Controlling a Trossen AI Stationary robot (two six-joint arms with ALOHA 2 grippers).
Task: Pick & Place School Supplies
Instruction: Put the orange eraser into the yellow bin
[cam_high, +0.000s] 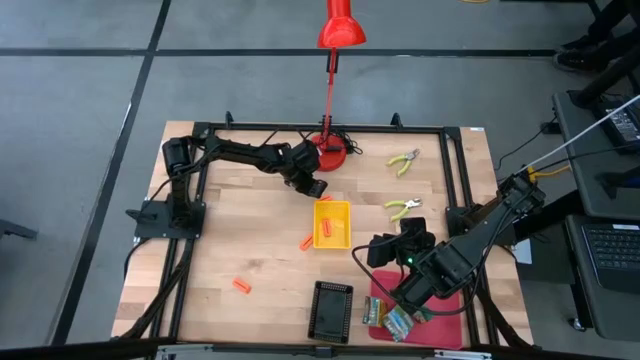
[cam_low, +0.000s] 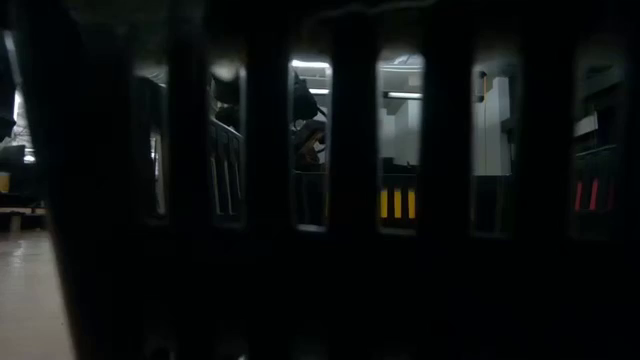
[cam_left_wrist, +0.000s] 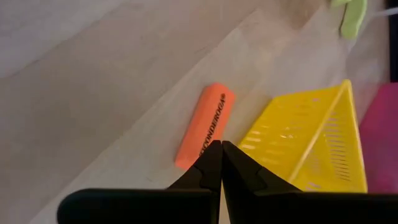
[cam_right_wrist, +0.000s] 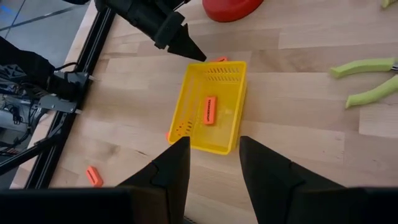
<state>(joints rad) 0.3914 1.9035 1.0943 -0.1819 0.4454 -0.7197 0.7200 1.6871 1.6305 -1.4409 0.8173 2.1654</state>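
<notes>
Left gripper (cam_high: 318, 190), pressed together and empty, hovers by the short orange eraser stick (cam_left_wrist: 205, 126) lying just beside the yellow mesh plastic tray (cam_high: 333, 224) mid-desk; right gripper (cam_right_wrist: 214, 163) spread, empty; next: open left, pinch stick.

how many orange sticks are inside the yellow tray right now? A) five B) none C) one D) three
C: one orange stick lies inside the yellow tray in the right wrist view. The other orange sticks lie outside it on the table, such as the one by the shut left gripper, next to the tray's edge.
</notes>
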